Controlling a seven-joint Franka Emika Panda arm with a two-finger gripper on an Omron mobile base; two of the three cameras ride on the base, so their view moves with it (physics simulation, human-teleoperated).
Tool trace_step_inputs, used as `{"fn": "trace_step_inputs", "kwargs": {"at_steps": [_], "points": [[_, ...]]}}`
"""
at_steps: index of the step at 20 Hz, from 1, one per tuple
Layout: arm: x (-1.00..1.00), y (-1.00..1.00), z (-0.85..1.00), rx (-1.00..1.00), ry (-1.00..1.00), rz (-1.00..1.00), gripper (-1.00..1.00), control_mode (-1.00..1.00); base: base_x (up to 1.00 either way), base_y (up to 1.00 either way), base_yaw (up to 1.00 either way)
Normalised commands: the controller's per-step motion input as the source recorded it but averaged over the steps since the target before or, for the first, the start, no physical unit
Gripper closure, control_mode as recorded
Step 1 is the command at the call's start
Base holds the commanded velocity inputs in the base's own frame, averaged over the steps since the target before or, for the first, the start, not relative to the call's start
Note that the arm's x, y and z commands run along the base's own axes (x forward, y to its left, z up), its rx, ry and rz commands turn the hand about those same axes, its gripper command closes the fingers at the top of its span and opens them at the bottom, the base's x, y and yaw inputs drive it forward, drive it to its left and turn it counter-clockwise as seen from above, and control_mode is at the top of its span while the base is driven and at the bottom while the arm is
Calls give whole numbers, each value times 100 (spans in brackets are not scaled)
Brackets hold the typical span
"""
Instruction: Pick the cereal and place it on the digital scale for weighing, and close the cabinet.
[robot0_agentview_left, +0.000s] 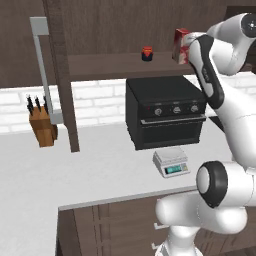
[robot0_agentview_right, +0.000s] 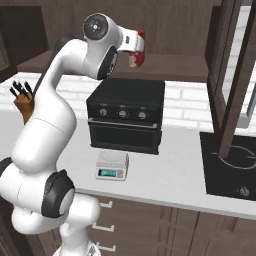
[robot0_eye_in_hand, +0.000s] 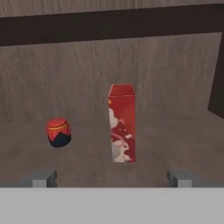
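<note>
On the cabinet (robot0_agentview_left: 62, 75) shelf above the black oven (robot0_agentview_left: 165, 117), the cereal (robot0_eye_in_hand: 122, 123) stands upright a little right of the shelf's middle, with a small red-and-black jar (robot0_eye_in_hand: 58, 132) well apart to its left. The gripper (robot0_eye_in_hand: 112, 178) faces the box with its fingers spread wide on either side and holding nothing, not touching it. Down on the counter (robot0_agentview_left: 90, 170), the digital scale (robot0_agentview_left: 171, 162) sits just in front of the oven near the front edge, its top plate bare, and a cabinet door with a long silver handle (robot0_agentview_left: 44, 65) stands open.
</note>
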Motion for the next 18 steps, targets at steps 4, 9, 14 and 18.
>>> {"fn": "trace_step_inputs", "kwargs": {"at_steps": [4,9,14,18], "points": [[36,0,0,0,0,0,-100,-100,0,0,0],[33,0,0,0,6,0,-100,-100,0,0,0],[24,-2,-2,0,7,0,-100,-100,0,0,0],[23,-3,-5,0,0,0,-100,-100,0,0,0]]}}
